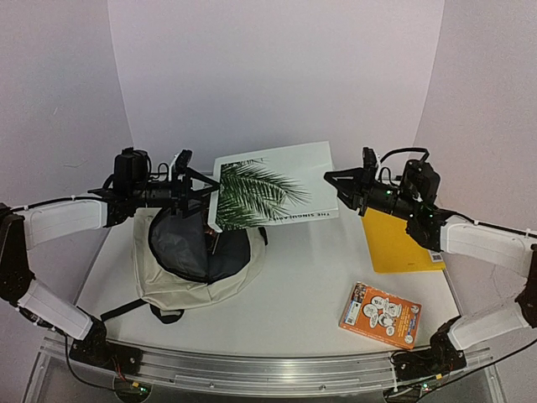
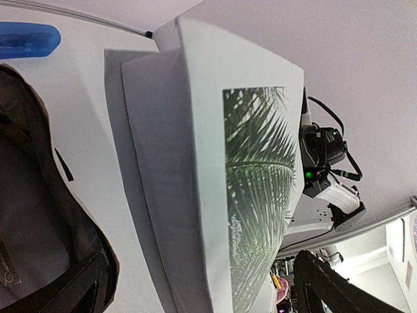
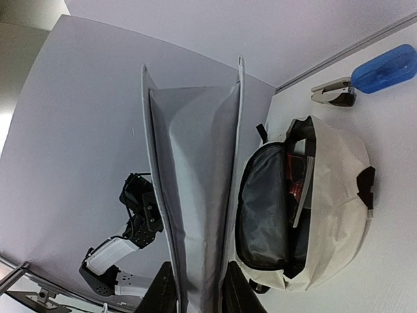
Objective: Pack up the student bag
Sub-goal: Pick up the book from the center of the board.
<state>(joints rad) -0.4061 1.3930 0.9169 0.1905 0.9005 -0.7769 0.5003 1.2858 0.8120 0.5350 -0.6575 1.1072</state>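
Top external view: right gripper (image 1: 336, 183) pinches the right short edge of the palm-leaf book (image 1: 268, 193). The book hangs in the air, long axis running left-right between the two grippers. Student bag (image 1: 197, 252) sits on the table (image 1: 294, 294), left of centre, under the book's left end, mouth open upward with dark lining showing. Left gripper (image 1: 195, 191) is spread wide just beside the book's left edge and holds nothing; contact cannot be told. Key relation: the bag lies down and left of the held book, nearer the left gripper, so the book's left end likely has to tip down into the mouth.
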